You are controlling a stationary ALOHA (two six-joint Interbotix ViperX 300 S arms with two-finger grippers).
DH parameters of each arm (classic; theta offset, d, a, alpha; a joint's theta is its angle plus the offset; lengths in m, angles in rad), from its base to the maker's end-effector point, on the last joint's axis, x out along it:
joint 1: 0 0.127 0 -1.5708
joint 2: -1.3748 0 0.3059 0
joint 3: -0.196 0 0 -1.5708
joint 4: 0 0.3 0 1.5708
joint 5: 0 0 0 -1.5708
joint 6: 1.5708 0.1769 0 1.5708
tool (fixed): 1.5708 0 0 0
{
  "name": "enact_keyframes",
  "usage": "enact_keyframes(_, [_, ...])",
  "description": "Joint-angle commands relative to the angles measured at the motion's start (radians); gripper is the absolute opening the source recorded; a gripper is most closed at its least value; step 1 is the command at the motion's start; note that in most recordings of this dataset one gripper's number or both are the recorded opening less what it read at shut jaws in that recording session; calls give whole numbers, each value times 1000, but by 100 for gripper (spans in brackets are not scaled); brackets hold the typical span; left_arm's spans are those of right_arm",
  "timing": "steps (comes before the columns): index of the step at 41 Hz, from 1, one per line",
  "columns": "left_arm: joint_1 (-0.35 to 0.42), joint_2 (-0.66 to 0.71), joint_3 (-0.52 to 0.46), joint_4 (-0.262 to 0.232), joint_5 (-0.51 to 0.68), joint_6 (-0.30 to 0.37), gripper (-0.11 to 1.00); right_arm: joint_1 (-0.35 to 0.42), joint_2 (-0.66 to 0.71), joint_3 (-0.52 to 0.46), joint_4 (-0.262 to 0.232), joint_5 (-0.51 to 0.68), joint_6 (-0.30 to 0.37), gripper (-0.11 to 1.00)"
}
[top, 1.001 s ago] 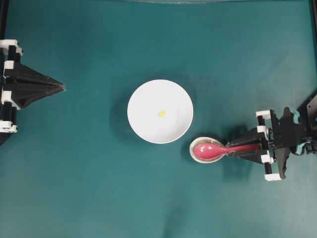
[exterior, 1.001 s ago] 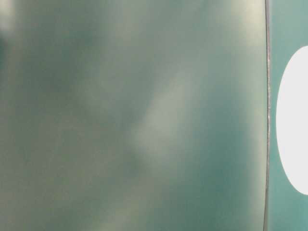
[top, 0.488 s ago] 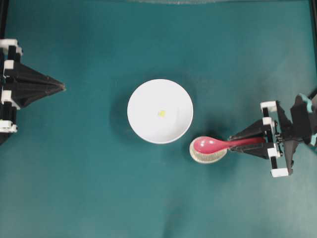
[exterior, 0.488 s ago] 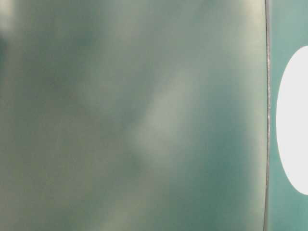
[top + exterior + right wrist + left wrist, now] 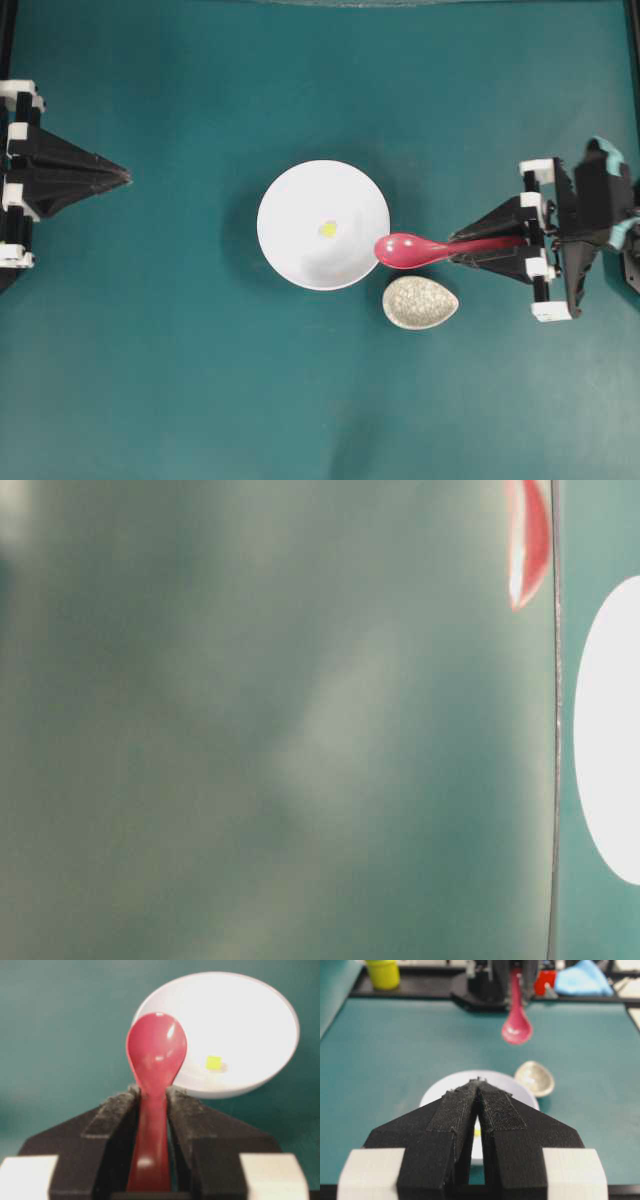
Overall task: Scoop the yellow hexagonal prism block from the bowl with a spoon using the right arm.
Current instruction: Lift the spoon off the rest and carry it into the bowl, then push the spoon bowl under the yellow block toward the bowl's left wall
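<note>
Pink-red and glossy, the spoon is being held by its handle in the right hand, whose two fingers are being pressed against the handle's sides, as the right wrist view shows plainly. Its scoop is being carried in the air just beside the bowl, at the bowl's right rim in the overhead view, hollow side up. The block is lying inside the bowl, near its middle, apart from the spoon. A speckled dish is sitting on the worktop just beside the bowl, at its lower right, below the spoon's scoop in the overhead view and not being touched by it. The left hand is being kept well to the left of the bowl, its fingers drawn together to a point and nothing being gripped between them. In the table-level view only a blurred red sliver and a white edge of the bowl are being shown.
</note>
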Motion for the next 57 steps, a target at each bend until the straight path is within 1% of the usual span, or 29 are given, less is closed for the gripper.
enact_keyframes(1, [2, 5, -25, 3, -6, 2, 3, -43, -9, -61, -6, 89, -5, 26])
enact_keyframes(7, [2, 6, -25, 3, -11, 2, 3, -106, 0, -123, -25, 196, -9, 26])
enact_keyframes(13, [2, 9, -25, 3, -14, 2, 3, -158, 20, -170, -38, 259, -9, 26])
enact_keyframes(17, [2, 12, -25, 3, -17, 2, 3, -187, 41, -193, -38, 293, -9, 26])
enact_keyframes(23, [2, 12, -25, 3, -26, 2, 3, -225, 92, -247, -48, 383, -9, 26])
enact_keyframes(29, [2, 14, -23, 3, -26, 0, 3, -249, 158, -327, -58, 508, -8, 26])
enact_keyframes(35, [2, 14, -23, 3, -26, 2, 3, -262, 235, -417, -58, 617, -6, 26])
enact_keyframes(41, [2, 15, -25, 3, -26, 2, 3, -284, 314, -515, -58, 756, 0, 26])
enact_keyframes(46, [2, 14, -23, 3, -28, 0, 3, -299, 370, -577, -58, 873, 6, 26])
enact_keyframes(51, [2, 14, -23, 3, -29, 0, 3, -304, 410, -629, -63, 939, 3, 26])
enact_keyframes(57, [2, 14, -23, 3, -29, 0, 3, -305, 439, -666, -77, 982, 9, 26])
